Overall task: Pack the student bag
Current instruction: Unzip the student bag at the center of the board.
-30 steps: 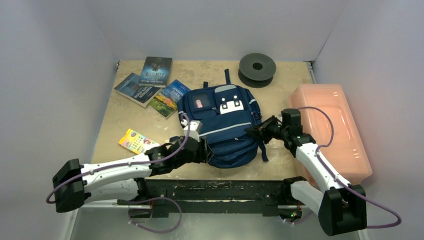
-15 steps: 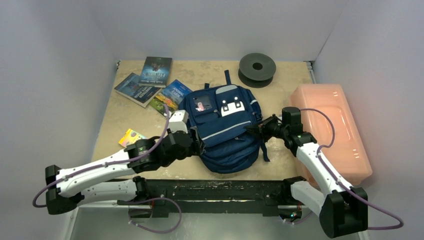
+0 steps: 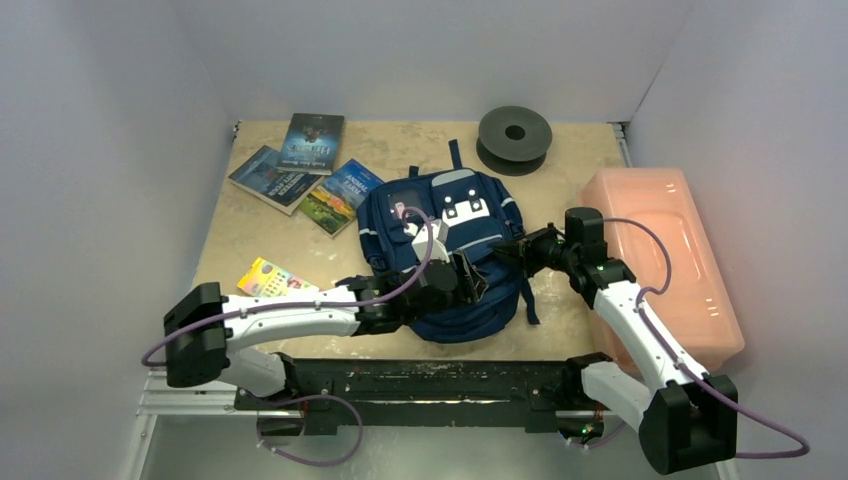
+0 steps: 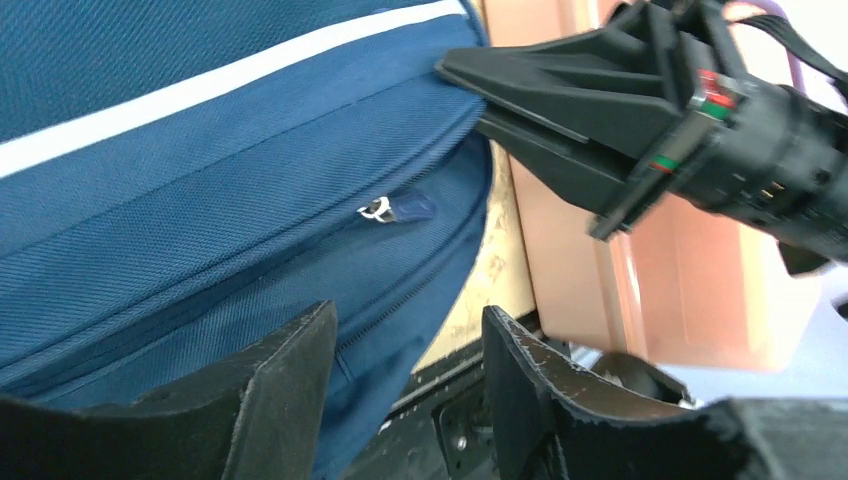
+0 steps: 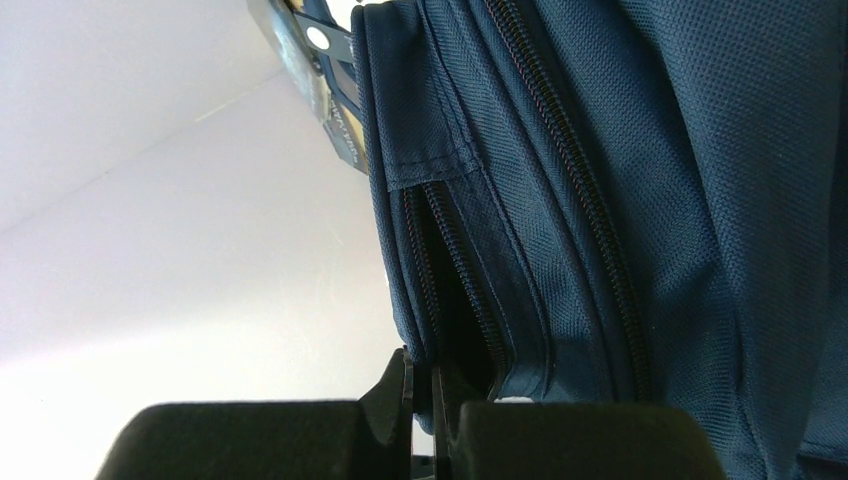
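Student bag [image 3: 385, 225] lies front-up at the middle of the table [image 3: 560, 160], between 3 books [image 3: 285, 180] and a pink box [image 3: 665, 255]. Left gripper [image 3: 470, 280] — fingers spread wide, holding nothing — hovers over the bag's near right part, close to a zipper pull [image 4: 395, 208]. Right gripper [image 3: 512, 252] — fingers pressed almost together — pinches the bag's right side seam.

We record soft, even overhead light on the student bag [image 3: 445, 260], glare on the pink box [image 3: 660, 250] right of it, a washed-out white wall [image 5: 200, 250] left of it in the right wrist view, and dark, soft-focus fingers [image 4: 270, 400] below it.
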Controlling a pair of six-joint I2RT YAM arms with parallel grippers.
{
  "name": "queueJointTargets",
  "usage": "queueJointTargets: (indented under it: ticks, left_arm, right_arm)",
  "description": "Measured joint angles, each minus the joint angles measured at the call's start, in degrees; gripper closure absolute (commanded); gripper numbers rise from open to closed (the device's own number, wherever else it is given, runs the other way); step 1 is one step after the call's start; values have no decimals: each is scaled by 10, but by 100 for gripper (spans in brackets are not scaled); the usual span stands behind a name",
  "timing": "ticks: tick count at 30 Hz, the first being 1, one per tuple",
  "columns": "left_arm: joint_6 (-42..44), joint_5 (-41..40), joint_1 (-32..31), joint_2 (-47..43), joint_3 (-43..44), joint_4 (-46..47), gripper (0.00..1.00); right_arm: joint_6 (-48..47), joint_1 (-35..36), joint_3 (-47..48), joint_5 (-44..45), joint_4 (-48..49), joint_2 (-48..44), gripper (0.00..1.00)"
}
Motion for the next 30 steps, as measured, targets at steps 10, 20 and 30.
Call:
queueJointTargets:
  ticks: [10,20,30]
  left_arm:
    - [-154,-134,-31,84,62,9,51]
    - [-265,-195,-31,145,137,-85,69]
    - [-356,-220,-31,192,194,-167,83]
  right_arm:
    - [27,0,32,26,-30,1,100]
    - [31,0,34,37,-37,1,100]
    - [29,0,40,50,-50,2,100]
